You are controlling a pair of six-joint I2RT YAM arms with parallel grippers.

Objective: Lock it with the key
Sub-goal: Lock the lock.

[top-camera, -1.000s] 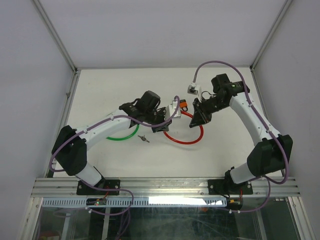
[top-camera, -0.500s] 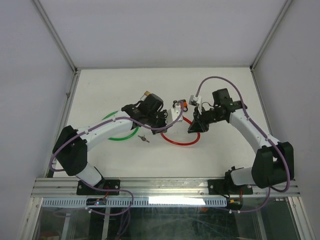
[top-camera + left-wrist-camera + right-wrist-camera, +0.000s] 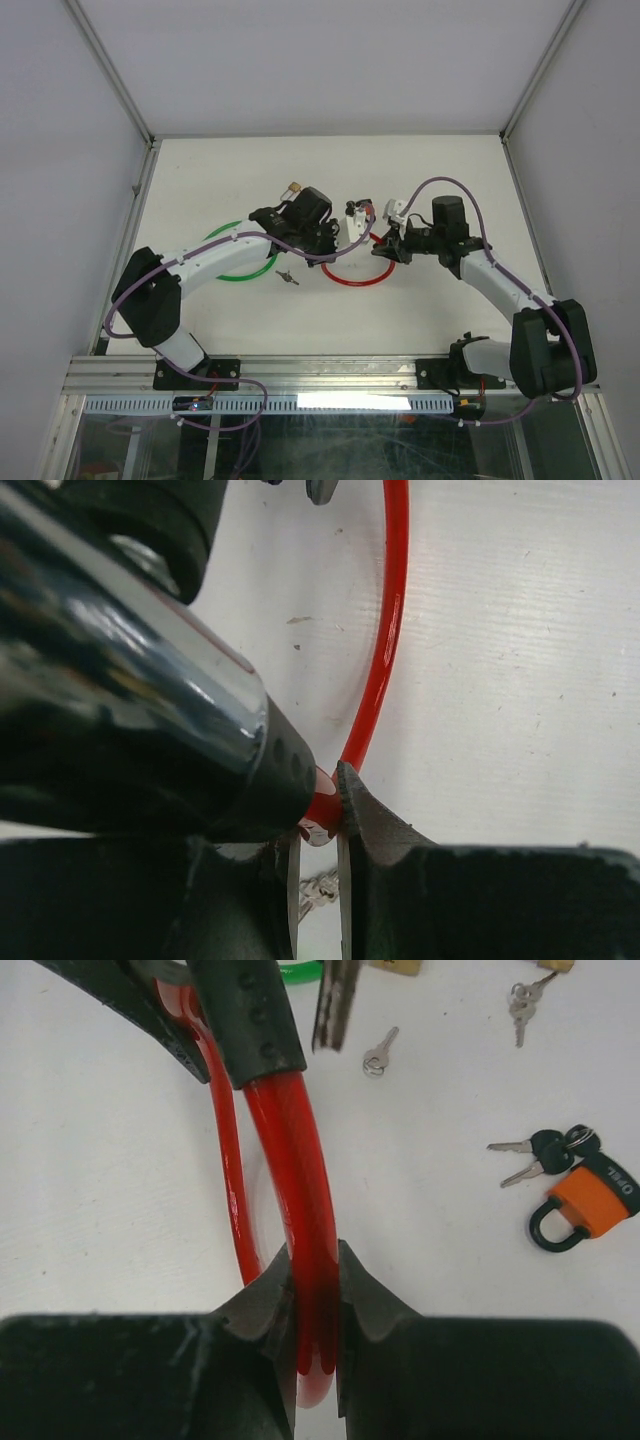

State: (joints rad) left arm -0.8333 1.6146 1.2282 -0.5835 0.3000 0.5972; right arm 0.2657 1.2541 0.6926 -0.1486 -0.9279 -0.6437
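Observation:
A red cable lock [image 3: 360, 286] lies looped on the white table, and both grippers hold it. My left gripper [image 3: 338, 240] is shut on the red cable [image 3: 385, 630] right beside its black lock head [image 3: 150, 730]. My right gripper [image 3: 385, 245] is shut on the other part of the cable [image 3: 300, 1180], just behind its black end sleeve [image 3: 250, 1020]. The two ends sit close together above the loop. A small bunch of keys [image 3: 287, 277] lies on the table left of the loop. Several silver keys show in the right wrist view.
A green cable loop [image 3: 225, 272] lies under the left arm. An orange padlock [image 3: 585, 1200] with black-headed keys [image 3: 545, 1155] sits beyond the grippers. A brass padlock [image 3: 293, 187] stands behind the left wrist. White walls close in the table.
My right gripper has swung left and nearer with its cable end, closing on the left gripper. The red loop has stayed about the same size. The left gripper has hardly moved.

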